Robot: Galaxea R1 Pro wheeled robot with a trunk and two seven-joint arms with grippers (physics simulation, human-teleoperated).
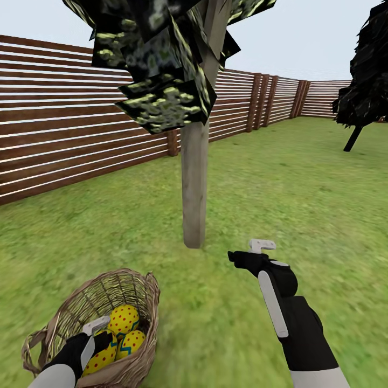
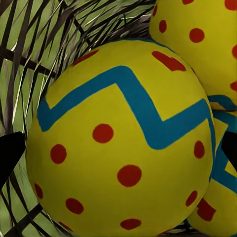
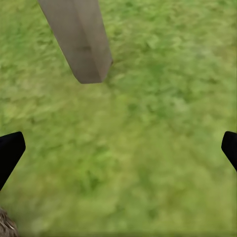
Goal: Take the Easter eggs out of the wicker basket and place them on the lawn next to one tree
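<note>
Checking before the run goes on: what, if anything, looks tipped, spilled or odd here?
Nothing stands out. The basket sits on the lawn near the tree, the eggs lie inside it, none spilled, and the left pincer is at one.

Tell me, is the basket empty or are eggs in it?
Not empty. The basket holds yellow eggs; three show up close, with the left gripper reaching in.

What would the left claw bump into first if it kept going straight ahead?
Most likely the egg with the blue zigzag and red dots, right in front of the left claw inside the wicker basket.
</note>
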